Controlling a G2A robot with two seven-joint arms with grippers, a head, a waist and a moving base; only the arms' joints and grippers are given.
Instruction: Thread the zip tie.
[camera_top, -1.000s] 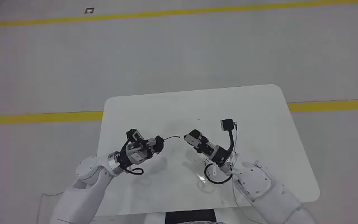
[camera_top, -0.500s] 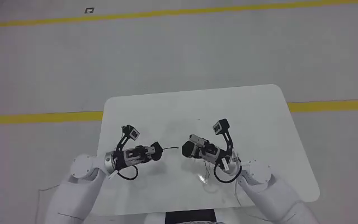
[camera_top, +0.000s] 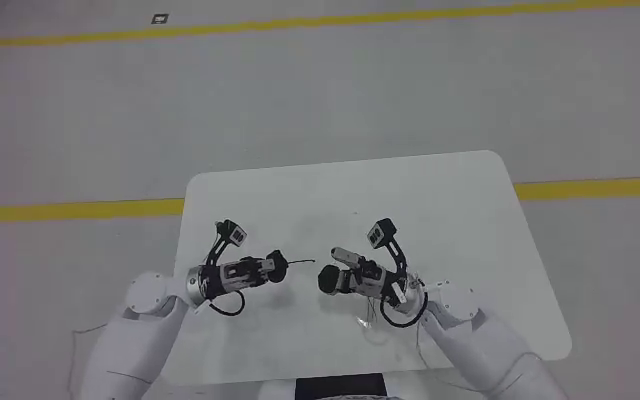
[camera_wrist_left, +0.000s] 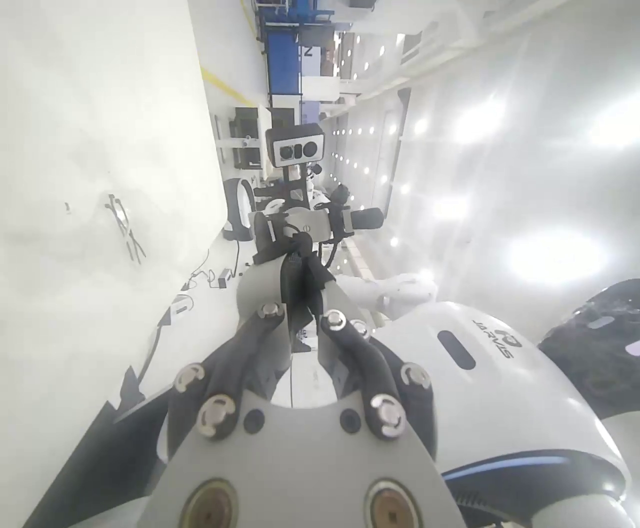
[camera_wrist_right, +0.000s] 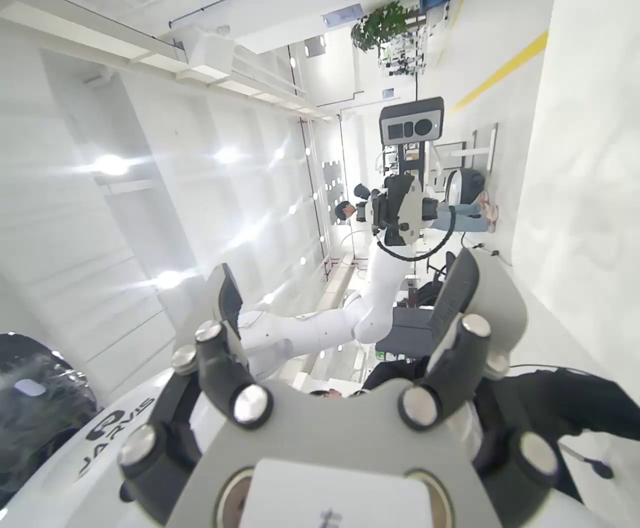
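L gripper (camera_top: 280, 267): clamped on zip tie (camera_top: 302, 264), held over white table (camera_top: 450, 200), just left of its centre.
Zip tie: thin black strap; free end is pointed at R gripper (camera_wrist_right: 345, 280), not touching it.
R gripper: fingers spread wide, nothing gripped.

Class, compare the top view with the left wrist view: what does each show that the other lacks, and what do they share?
Top view adds the table's whole outline and the zip tie's free end pointing from the left pincer toward the right pincer. Left wrist view adds ceiling lights and the left pincer's fingers close up, shut together. Shared: both pincers, the right arm's wrist camera, and the table.
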